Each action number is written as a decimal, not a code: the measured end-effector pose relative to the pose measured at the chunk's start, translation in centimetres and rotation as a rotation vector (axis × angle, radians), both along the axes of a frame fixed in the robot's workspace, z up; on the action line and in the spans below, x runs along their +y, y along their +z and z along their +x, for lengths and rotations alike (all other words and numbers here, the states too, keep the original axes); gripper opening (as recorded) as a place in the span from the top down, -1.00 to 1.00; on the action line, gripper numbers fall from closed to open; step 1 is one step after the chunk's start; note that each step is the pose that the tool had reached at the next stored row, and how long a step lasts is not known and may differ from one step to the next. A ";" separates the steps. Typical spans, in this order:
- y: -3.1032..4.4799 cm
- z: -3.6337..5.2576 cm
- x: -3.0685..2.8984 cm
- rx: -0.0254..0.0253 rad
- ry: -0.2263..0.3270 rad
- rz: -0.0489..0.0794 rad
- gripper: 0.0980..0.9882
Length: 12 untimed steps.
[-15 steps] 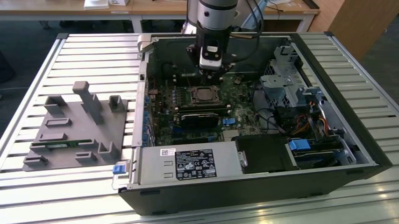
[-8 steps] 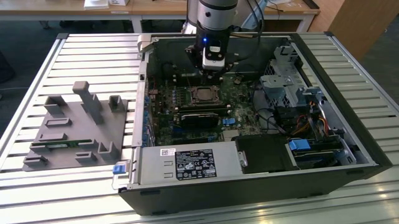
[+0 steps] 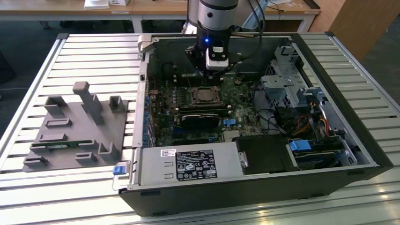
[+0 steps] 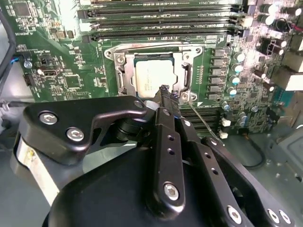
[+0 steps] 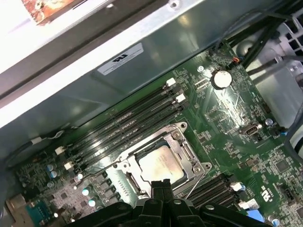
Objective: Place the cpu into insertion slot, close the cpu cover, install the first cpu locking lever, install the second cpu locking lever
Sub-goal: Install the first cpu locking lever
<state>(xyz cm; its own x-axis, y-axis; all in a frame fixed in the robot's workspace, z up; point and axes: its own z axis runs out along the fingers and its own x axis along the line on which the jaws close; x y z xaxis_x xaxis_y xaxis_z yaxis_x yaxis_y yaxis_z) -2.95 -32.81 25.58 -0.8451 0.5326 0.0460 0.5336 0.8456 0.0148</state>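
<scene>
Grey cpu (image 4: 152, 78) sits in the insertion slot (image 4: 129, 83), cpu cover (image 4: 179, 58) down. A lever (image 4: 204, 121) looks loose. Exterior view: closed, empty end effector (image 3: 212, 83) at the cpu's 12 o'clock.

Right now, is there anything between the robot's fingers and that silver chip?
Nothing shows there. In both wrist views the gripper sits right at the edge of the cpu, framed by the cpu cover.

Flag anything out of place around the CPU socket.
One thin locking lever angles away from the cpu cover over the neighbouring slots, apparently unlatched. The cpu sits flat beneath the cover; nothing else stands out.
</scene>
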 end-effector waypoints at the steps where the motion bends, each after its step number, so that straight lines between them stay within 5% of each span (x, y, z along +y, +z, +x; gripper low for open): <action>1: 0.00 0.00 0.00 0.0000 0.008 0.000 0.98; 12: -0.01 0.00 0.00 -0.0001 0.119 0.000 0.98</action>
